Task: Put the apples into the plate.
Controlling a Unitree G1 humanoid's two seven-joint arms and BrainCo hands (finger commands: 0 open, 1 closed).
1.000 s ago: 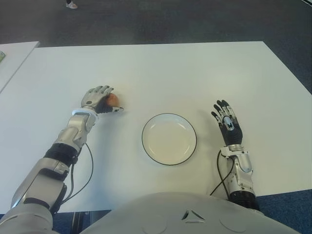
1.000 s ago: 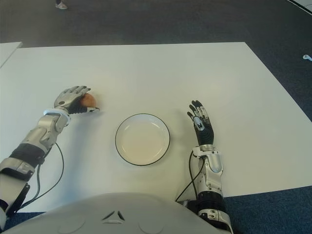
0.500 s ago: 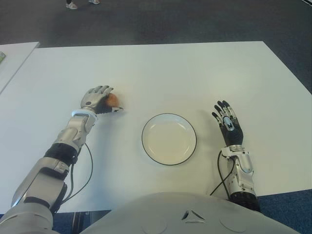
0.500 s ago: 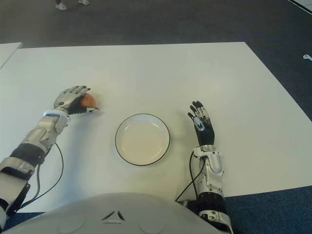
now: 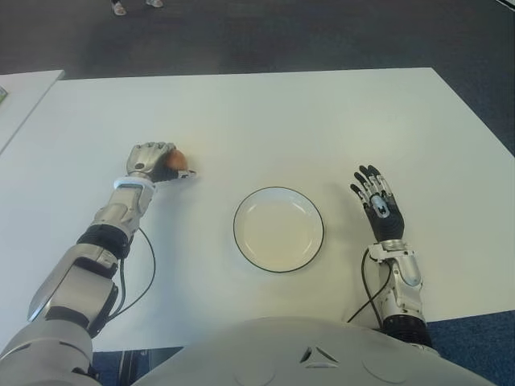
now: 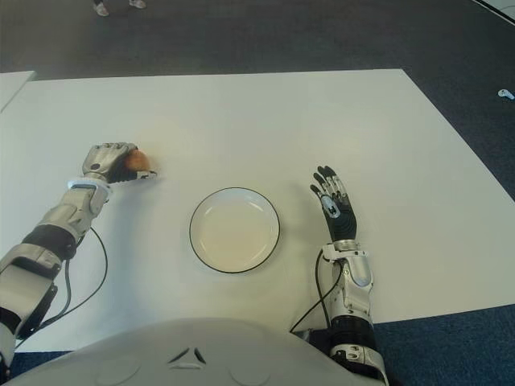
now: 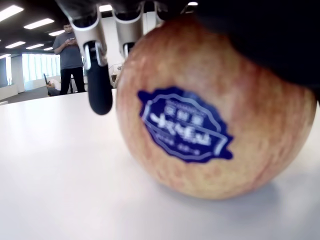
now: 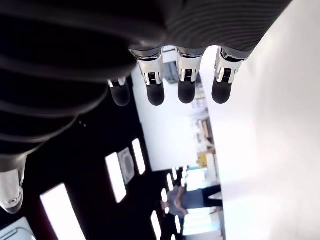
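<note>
- The left hand (image 5: 151,159) is curled around the apple (image 7: 200,135) on the white table (image 5: 306,121), left of the plate (image 5: 278,229) — grasp step.
- Next: lift, carry right over the plate.
- The right hand (image 5: 376,205), fingers spread and empty, shows right of the plate.

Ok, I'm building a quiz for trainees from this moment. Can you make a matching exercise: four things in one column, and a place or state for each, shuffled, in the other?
Things:
1. reddish-yellow apple
2. round white plate with a dark rim
3. left hand
4. right hand

States:
A. fingers spread, holding nothing, right of the plate
B. curled around the fruit
C. nothing in it, mid-table
D. bears a blue sticker

Pairs: 1-D, 2-C, 3-B, 4-A
</note>
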